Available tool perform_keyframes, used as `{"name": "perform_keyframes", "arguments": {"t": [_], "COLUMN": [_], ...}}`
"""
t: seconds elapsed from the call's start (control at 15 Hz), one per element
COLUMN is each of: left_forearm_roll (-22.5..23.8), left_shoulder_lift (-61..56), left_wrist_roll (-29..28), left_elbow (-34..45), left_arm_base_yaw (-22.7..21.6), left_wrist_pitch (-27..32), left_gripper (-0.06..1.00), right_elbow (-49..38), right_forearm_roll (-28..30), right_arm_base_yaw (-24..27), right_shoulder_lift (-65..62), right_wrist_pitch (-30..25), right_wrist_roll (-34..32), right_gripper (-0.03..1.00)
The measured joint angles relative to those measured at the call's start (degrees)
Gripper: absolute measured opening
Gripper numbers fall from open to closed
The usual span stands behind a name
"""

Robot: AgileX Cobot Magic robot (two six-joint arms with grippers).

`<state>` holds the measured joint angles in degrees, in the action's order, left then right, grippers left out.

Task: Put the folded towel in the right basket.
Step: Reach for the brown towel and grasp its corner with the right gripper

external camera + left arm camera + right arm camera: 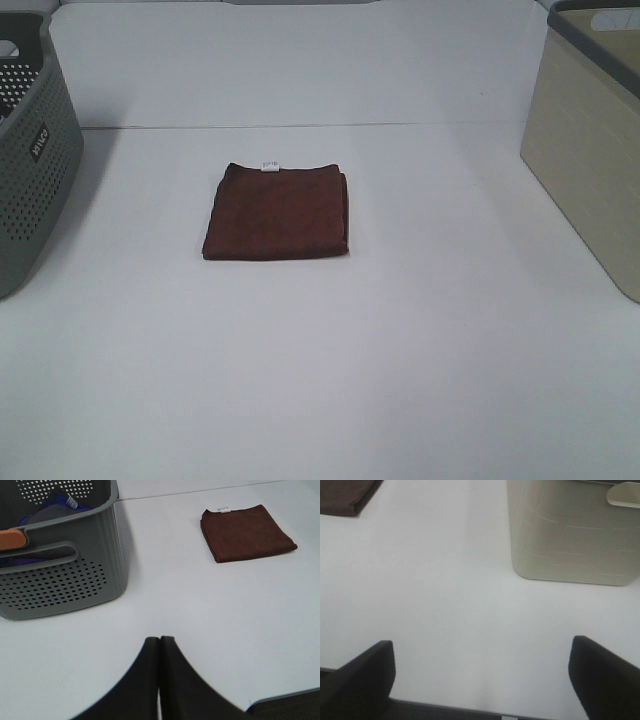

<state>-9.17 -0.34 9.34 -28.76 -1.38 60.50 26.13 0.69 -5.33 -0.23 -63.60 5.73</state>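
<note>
A folded dark brown towel (277, 212) with a small white tag lies flat in the middle of the white table. It also shows in the left wrist view (246, 532) and at a corner of the right wrist view (345, 495). The right basket (590, 140) is beige with a grey rim and stands at the table's right edge; it also shows in the right wrist view (572, 530). Neither gripper shows in the high view. My left gripper (159, 645) is shut and empty near the front edge. My right gripper (482, 652) is open and empty over bare table.
A grey perforated basket (35, 160) stands at the left edge; the left wrist view shows it (60, 575) holding blue and grey cloth and an orange item. The white table (320, 380) ends at a front edge seen in both wrist views.
</note>
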Motion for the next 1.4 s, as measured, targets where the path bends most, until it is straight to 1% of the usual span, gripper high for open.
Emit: {"name": "perform_keyframes", "arguments": {"t": [1.4], "left_forearm_roll": [0.0], "left_shoulder_lift": [0.0], "left_wrist_roll": [0.0], "left_elbow": [0.0], "left_arm_base_yaw": [0.0], "left_wrist_pitch": [0.0], "left_gripper": [0.0], "right_elbow": [0.0], "right_forearm_roll": [0.0], "right_arm_base_yaw": [0.0], "right_shoulder_lift": [0.0], "right_wrist_pitch": [0.0], "right_wrist_roll": [0.0], "right_gripper": [0.9]}}
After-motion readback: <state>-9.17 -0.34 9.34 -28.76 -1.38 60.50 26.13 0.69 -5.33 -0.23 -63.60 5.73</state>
